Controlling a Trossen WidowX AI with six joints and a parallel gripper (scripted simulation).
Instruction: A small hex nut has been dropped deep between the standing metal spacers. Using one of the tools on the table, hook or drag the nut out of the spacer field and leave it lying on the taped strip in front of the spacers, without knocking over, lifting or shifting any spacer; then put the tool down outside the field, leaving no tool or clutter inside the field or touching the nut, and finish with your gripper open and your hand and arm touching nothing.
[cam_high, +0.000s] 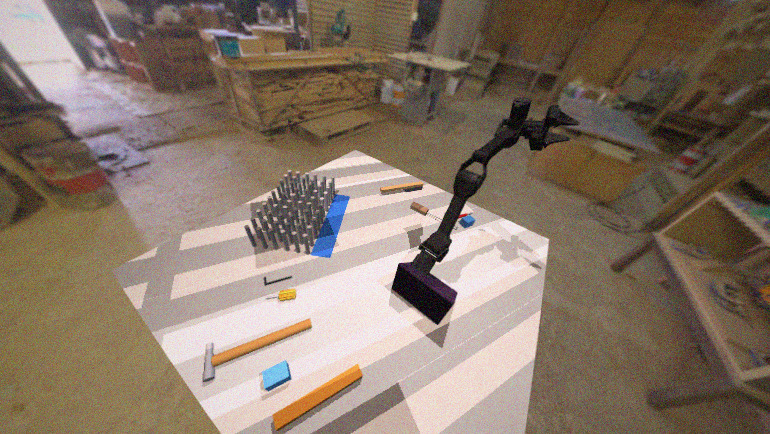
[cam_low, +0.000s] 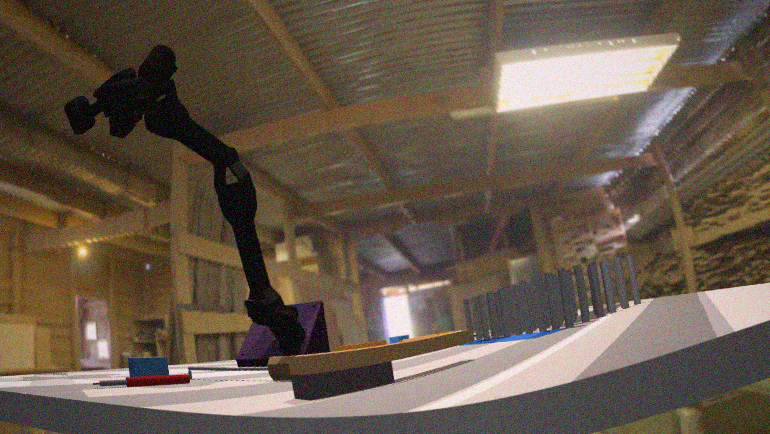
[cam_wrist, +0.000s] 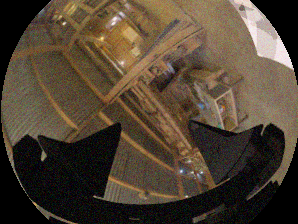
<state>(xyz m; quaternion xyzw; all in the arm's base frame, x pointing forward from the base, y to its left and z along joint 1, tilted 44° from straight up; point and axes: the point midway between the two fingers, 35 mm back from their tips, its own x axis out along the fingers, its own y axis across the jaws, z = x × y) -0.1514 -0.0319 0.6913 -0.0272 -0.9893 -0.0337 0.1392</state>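
The standing metal spacers (cam_high: 251, 237) (cam_low: 506, 307) form a dense upright field at the far left of the table in the top view. The blue taped strip (cam_high: 323, 250) runs along their right side; no nut shows on it. The nut is not visible; the spacers may hide it. A wooden-handled tool (cam_high: 419, 208) with a thin shaft lies on the table behind the arm. A black L-shaped key (cam_high: 277, 279) and a yellow-handled screwdriver (cam_high: 287, 294) lie to the near side of the field. My gripper (cam_high: 573, 131) (cam_wrist: 156, 125) is open and empty, raised high, far from the spacers.
A hammer (cam_high: 262, 341), a light blue block (cam_high: 276, 375) and an orange bar (cam_high: 318, 396) lie nearer the camera. A brush (cam_high: 401, 187) (cam_low: 372, 353) lies near the far edge. A blue block (cam_high: 467, 221) (cam_low: 148, 366) sits beside a red-handled tool (cam_low: 157, 380).
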